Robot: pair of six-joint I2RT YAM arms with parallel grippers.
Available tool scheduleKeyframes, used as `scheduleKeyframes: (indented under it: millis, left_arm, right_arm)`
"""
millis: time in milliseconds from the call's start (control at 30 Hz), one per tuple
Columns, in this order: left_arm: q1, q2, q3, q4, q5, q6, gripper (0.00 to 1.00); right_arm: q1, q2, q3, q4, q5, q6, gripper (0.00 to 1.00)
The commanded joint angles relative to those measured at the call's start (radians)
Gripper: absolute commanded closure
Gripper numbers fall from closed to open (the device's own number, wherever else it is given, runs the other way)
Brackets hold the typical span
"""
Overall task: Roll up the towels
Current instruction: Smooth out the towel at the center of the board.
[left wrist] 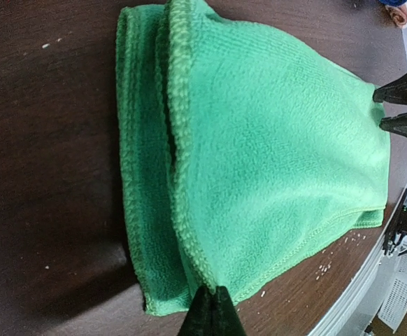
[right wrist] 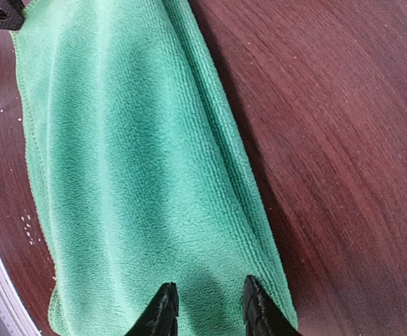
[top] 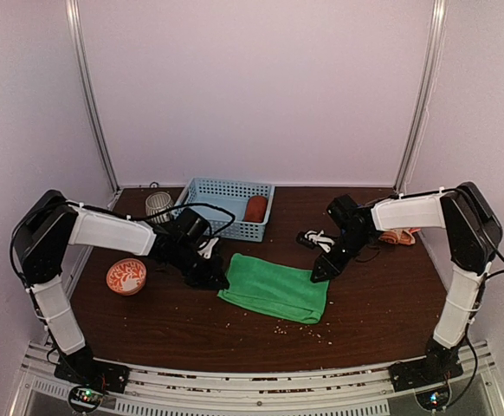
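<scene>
The top view looks down from above the near edge across the table. Both wrist views sit close, sharing the green towel from opposite ends.

Your bench is dark brown wood grain, with pale crumbs scattered toward its near edge. At its middle lies the green towel, folded flat, its layered hemmed edges showing in both wrist views. At the back sits the light blue lattice basket, and just to its left you have a small ribbed pale cup. Near the left edge stands the round orange-and-white patterned bowl, well apart from the towel. At the right rear, a bundled orange patterned cloth rests on the wood.
</scene>
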Motion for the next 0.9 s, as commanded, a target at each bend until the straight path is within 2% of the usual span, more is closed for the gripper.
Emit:
scheduleKeyframes:
  millis: [0, 200, 400, 433, 633, 767, 867]
  left_arm:
    - [-0.005, -0.057, 0.035, -0.087, -0.021, 0.033, 1.00]
    - [-0.005, -0.062, 0.034, -0.177, 0.009, 0.064, 1.00]
    - [-0.005, -0.032, 0.025, -0.191, 0.006, 0.082, 1.00]
    - [-0.005, -0.022, 0.029, -0.193, 0.010, 0.088, 0.99]
    - [-0.005, -0.055, 0.134, -0.289, -0.128, 0.129, 0.76]
    - [-0.005, -0.078, 0.235, -0.357, -0.210, 0.163, 0.73]
    - [-0.010, -0.083, 0.273, -0.291, -0.216, 0.180, 0.72]
  right_arm:
    - [0.002, 0.032, -0.009, 0.014, 0.097, 0.016, 0.68]
    - [-0.001, 0.038, -0.019, 0.026, 0.167, 0.051, 0.68]
    - [-0.001, 0.020, -0.027, 0.004, 0.109, 0.040, 0.68]
    - [0.001, 0.015, -0.027, -0.008, 0.083, 0.032, 0.68]
    - [-0.001, -0.089, 0.004, -0.085, -0.010, -0.013, 0.64]
    - [-0.001, -0.174, 0.059, -0.116, -0.001, -0.016, 0.59]
    - [-0.001, -0.217, 0.102, -0.109, 0.068, -0.012, 0.58]
